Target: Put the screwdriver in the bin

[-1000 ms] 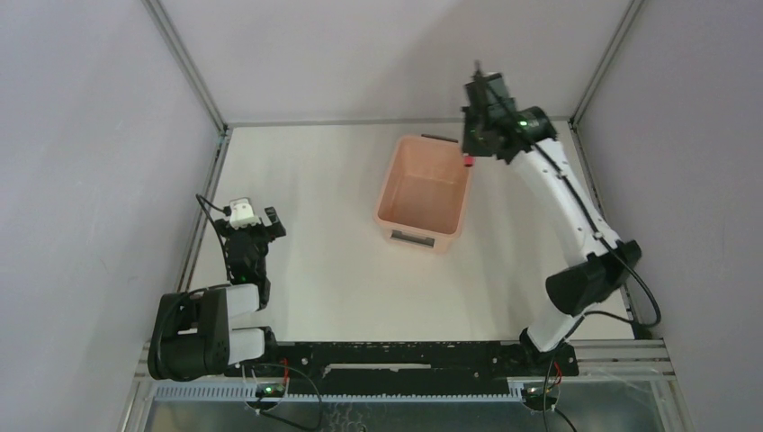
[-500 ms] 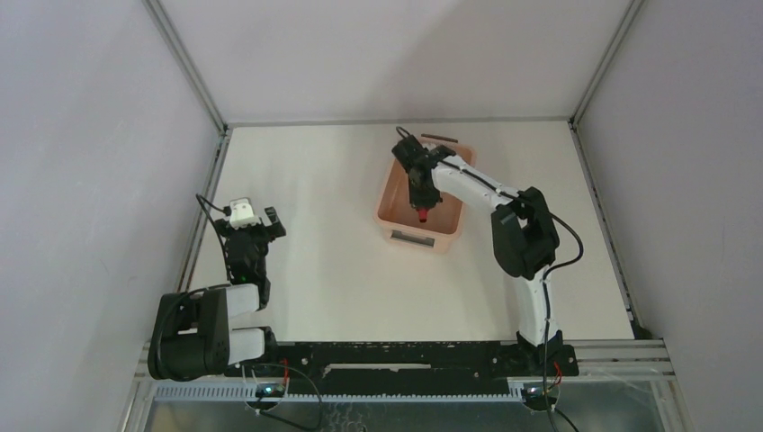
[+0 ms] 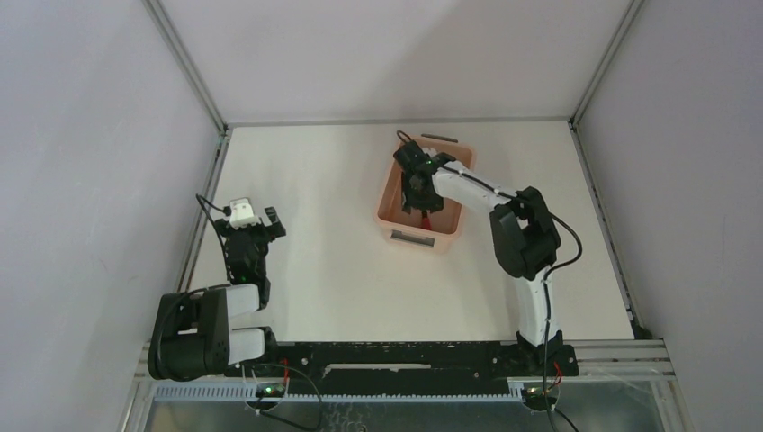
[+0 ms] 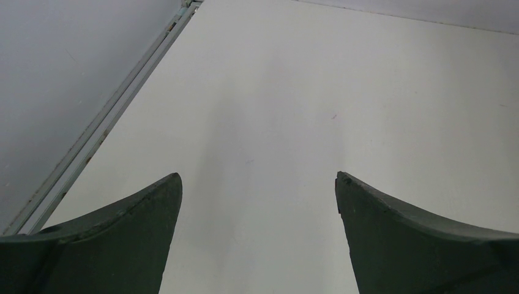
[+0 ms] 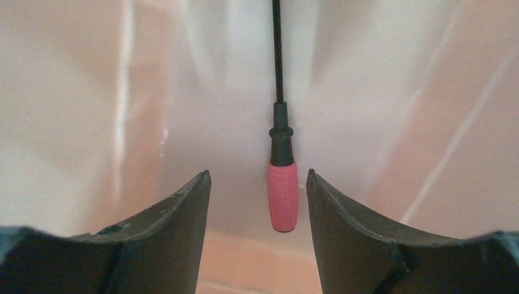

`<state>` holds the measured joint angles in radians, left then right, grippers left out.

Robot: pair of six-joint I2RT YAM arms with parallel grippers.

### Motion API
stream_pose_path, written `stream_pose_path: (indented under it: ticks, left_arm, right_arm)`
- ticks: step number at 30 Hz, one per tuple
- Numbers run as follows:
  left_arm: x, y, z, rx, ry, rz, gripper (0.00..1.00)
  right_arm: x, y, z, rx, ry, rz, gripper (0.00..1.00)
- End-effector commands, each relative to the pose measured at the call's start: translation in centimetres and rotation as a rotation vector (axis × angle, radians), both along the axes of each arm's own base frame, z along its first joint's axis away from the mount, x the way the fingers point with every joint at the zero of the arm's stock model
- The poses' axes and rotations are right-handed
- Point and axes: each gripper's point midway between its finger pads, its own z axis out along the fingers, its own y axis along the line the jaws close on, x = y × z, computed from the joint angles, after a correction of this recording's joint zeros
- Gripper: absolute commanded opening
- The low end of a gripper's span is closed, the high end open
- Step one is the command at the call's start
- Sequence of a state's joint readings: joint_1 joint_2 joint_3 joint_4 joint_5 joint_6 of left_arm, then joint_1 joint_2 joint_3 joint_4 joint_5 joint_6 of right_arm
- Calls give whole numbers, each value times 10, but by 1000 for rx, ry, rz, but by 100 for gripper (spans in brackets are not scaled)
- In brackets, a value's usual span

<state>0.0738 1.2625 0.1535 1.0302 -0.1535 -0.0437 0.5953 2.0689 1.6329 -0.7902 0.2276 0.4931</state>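
**top view.** the bin (image 3: 388, 196), a salmon-pink tub with tapered walls and a dark handle slot (image 3: 410, 237) in its near end, stands on the white matte surface (image 3: 315, 180). the right arm (image 3: 522, 234) reaches over the bin's right rim. the right pincer (image 3: 418, 202) hangs inside the bin and covers much of its floor, so here we make out only a dim reddish fleck by the bin's near wall. a thin dark strip (image 3: 438, 137) shows just past the bin's far end; we cannot tell whether it belongs to the bin. the left pincer (image 3: 249, 225) sits well left of the bin, over bare surface. metal rails (image 3: 202, 207) edge the surface left of the bin, with grey walls beyond them.

**right wrist view.** what the top view hides is plain here. the screwdriver (image 5: 281, 141) is within the bin, its knurled red handle nearest the camera. a black collar and thin black shaft run away toward a glossy pink wall. we cannot tell whether it lies flat or leans on that wall. the dark fingers (image 5: 165, 233) stand spread on either side of the handle, with a gap on each side, so we read the right pincer as open and empty.

**left wrist view.** two dark curved fingers are wide apart with nothing between them. this view shows only smooth white surface and a rail.
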Motion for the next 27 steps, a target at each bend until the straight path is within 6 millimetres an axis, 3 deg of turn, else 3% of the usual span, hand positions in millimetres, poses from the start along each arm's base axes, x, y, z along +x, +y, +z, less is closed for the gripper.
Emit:
stream_pose_path:
  ticks: [1,5,8,11,15,19,23,27]
  left_arm:
    - [10,-1,24,24,-68,-7,100]
    - [11,-1,25,24,-69,-8,100]
    - [11,-1,25,24,-68,-7,100]
    - [11,-1,25,24,-69,-8,100]
    - [11,-1,25,25,-68,-7,100]
    - [11,-1,24,24,-68,-8,100]
    - [11,-1,25,24,-69,-7,100]
    - [11,-1,25,24,-69,-8,100]
  right_arm:
    - [27,-1,126,88,-278,6,70]
    - [22,-32,173,65,-393,-22,83]
    - [20,-76,189,45,-448,-67,95]
    - [19,-138,195,22,-522,-113,100]
    - [5,-204,196,115,-572,-168,100]
    - [-14,-272,193,28,-657,-253,100]
    - [-28,-305,186,-67,-687,-289,100]
    - [-31,-309,178,-42,-708,-288,100]
